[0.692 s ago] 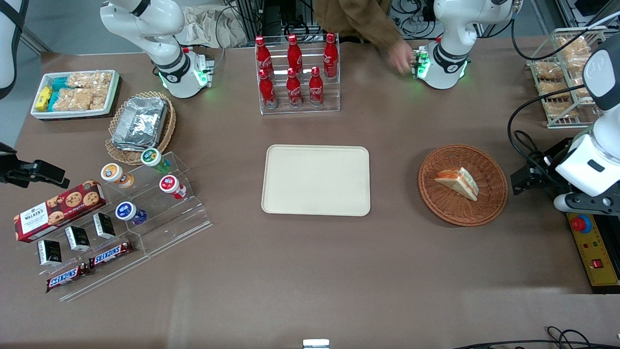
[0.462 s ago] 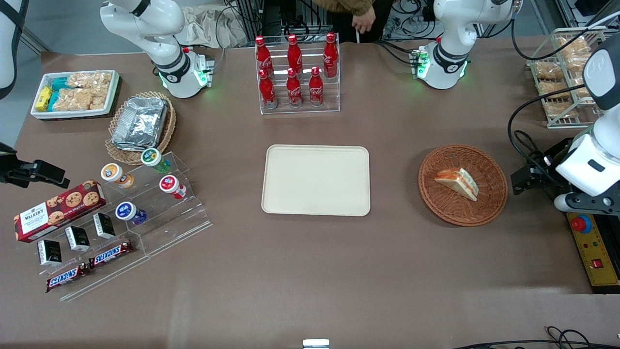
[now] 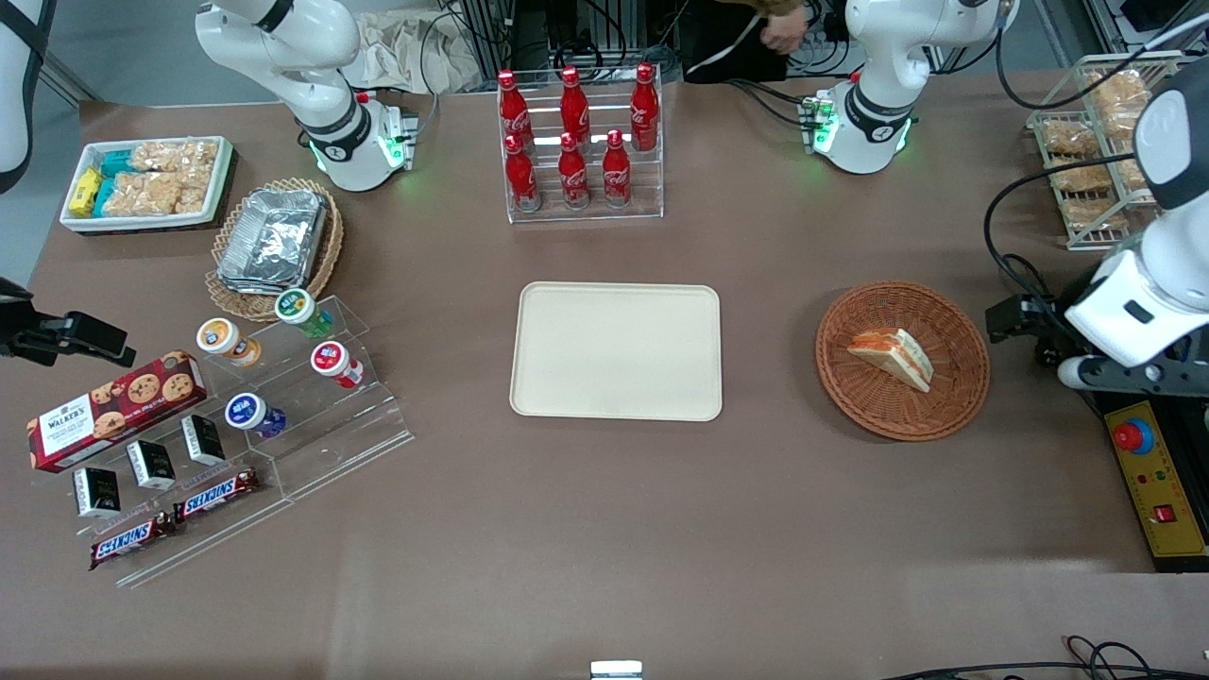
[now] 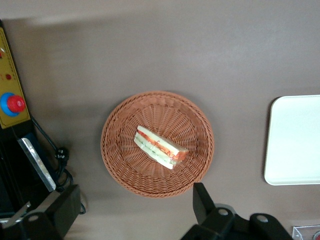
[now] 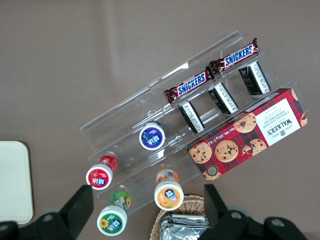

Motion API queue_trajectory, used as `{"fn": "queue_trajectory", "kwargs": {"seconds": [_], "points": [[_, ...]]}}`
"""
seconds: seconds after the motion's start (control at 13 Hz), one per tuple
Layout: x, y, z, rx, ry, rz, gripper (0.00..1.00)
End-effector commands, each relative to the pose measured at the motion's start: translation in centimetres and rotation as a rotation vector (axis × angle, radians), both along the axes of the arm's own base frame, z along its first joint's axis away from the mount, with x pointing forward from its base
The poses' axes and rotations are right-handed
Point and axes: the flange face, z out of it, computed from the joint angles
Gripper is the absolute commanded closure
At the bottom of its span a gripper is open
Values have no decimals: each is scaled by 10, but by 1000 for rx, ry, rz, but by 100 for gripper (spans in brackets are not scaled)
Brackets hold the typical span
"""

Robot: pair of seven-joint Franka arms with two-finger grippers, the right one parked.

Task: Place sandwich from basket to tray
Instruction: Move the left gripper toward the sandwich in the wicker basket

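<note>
A brown table [image 3: 774, 510] carries everything, with bare surface all round the task things. The sandwich [image 3: 893, 356] lies in the basket [image 3: 963, 397], a little toward the tray side of the basket's middle; in the front view its long axis runs from about ten o'clock to four o'clock, the filling edge turned toward the tray [image 3: 616, 350]. It touches only the wicker floor and sits clear of the rim [image 4: 111, 165] all the way round. Tray and basket are well apart, at about the same depth from the front camera, with a strip of open table between them. The tray's surface holds nothing. The gripper [image 4: 135, 210] hangs above the table beside the basket, toward the working arm's end, just outside the rim; its jaws are spread wide and hold nothing. Bottles [image 3: 574, 142] stand in a rack farther from the front camera than the tray.
</note>
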Motion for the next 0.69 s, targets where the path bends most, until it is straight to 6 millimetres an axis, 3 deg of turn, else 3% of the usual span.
{"fn": "queue_trajectory", "kwargs": {"seconds": [0.0,0.23,0.62], "points": [[-75,14,-39,-9,-77,146,0],[-94,8,-81,19,-34,357,1],[-78,-16,-151,59,-18,834,1]]}}
